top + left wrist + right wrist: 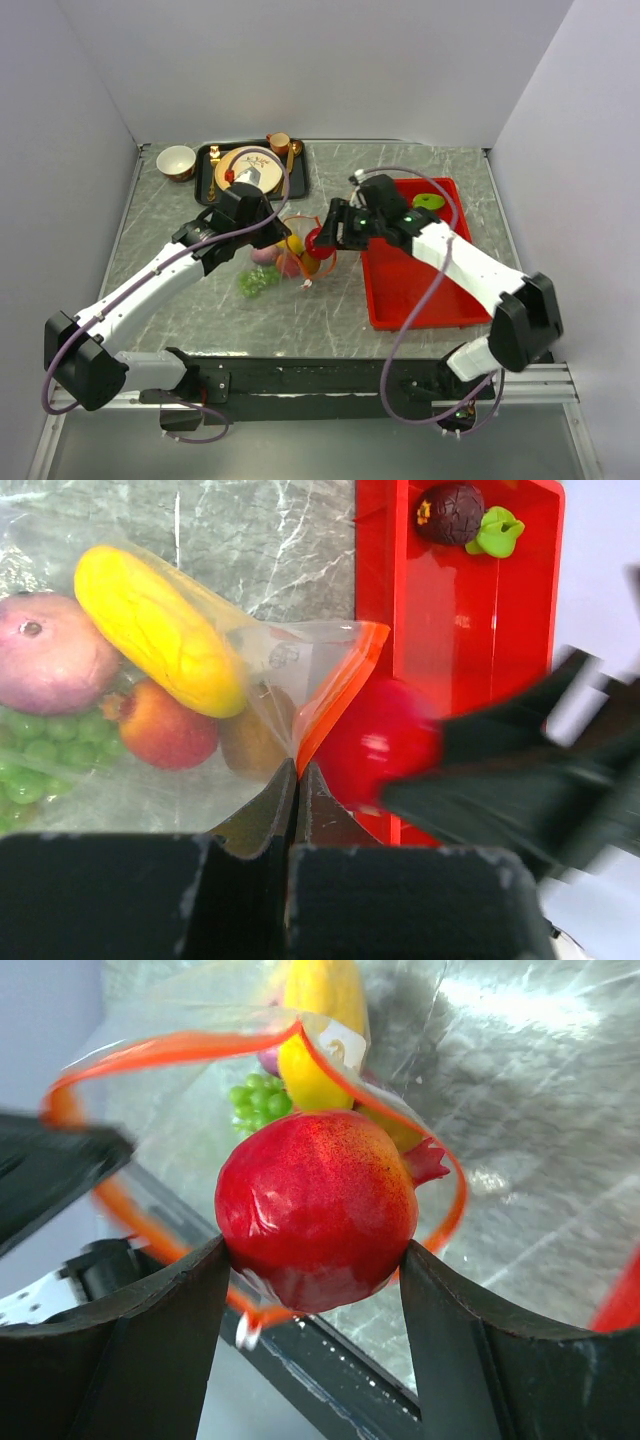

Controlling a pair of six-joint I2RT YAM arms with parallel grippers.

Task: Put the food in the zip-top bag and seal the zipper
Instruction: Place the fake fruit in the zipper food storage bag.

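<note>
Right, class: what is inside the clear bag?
Yellow piece, pink-purple fruit, red-orange fruit, grapes and a brownish piece. The right gripper holds a red fruit at the mouth of the bag. Anything beneath them is covered.

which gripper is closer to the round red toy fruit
Right. The right gripper holds the round red toy fruit; the left gripper pinches the orange-red edge of the clear plastic bag just beside it.
</note>
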